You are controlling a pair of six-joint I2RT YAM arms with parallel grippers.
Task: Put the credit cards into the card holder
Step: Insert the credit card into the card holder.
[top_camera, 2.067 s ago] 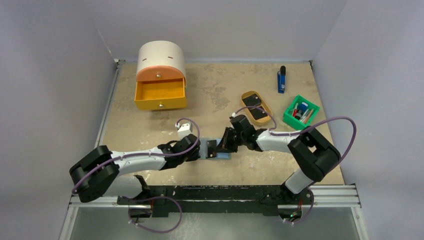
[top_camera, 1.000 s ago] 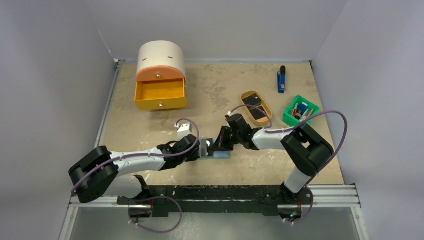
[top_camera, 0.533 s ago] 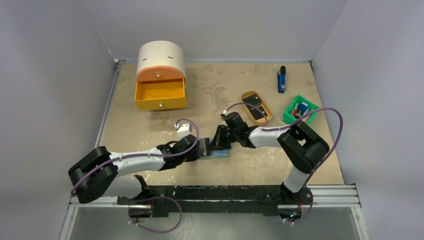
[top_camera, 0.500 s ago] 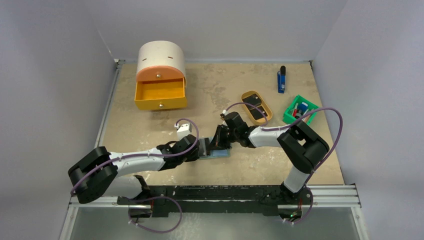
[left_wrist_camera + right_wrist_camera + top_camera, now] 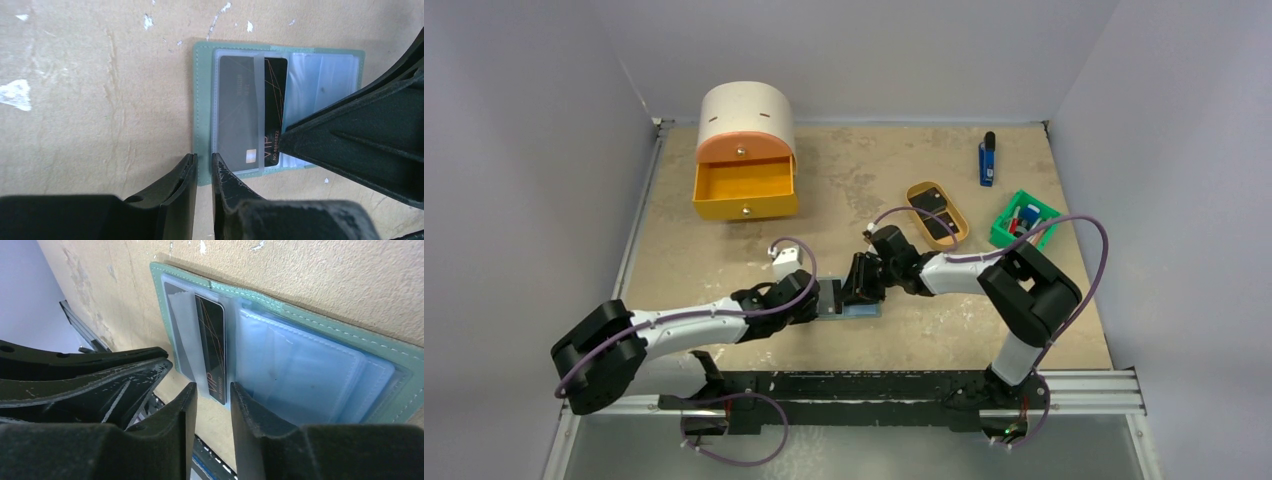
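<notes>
Card holder (image 5: 202, 100): grey-green folding wallet, open flat on tan table (image 5: 100, 100).
Credit card (image 5: 275, 100): thin, black, part-way inside clear pocket.
Left gripper (image 5: 204, 167): released, narrowly parted at holder's edge.
Right gripper (image 5: 212, 390): released, astride card's end.

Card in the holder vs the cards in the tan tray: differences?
The holder card sits partly tucked under a clear sleeve of the open card holder, one long edge exposed; the tray cards lie loose in the tan tray. The holder card lies at front centre; the tray cards lie farther back, to the right. All are flat, black and rectangular.
</notes>
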